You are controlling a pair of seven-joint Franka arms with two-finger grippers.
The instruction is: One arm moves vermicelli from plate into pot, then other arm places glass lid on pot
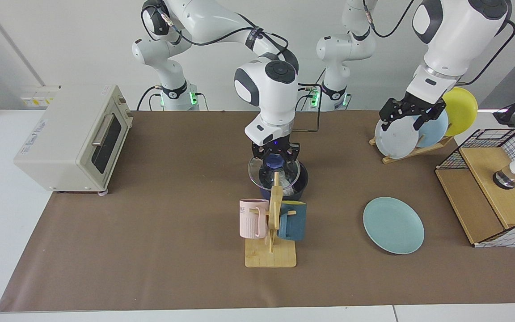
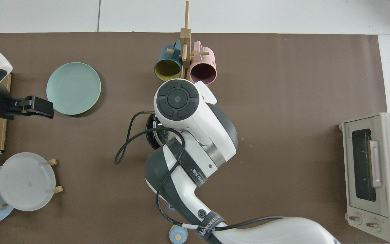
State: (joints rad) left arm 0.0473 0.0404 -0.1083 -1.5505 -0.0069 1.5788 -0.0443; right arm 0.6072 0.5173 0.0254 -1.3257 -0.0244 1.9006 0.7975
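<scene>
My right gripper (image 1: 275,157) is shut on the blue knob of the glass lid (image 1: 257,173), which it holds over the pot (image 1: 303,184). The lid sits slightly toward the view's left of the pot's rim, and I cannot tell whether the two touch. Vermicelli (image 1: 288,188) shows pale inside the pot, through the glass. In the top view the right arm hides the lid and leaves only a sliver of the pot (image 2: 150,134). The teal-green plate (image 1: 393,225) (image 2: 73,88) lies bare. My left gripper (image 1: 403,124) (image 2: 40,106) waits open and high by the plate rack.
A wooden mug rack (image 1: 270,257) with a pink mug (image 1: 254,218) and a dark teal mug (image 1: 292,222) stands just in front of the pot. A toaster oven (image 1: 74,138) sits at the view's left. At the right are a plate rack (image 1: 400,136) and a wire basket (image 1: 494,188).
</scene>
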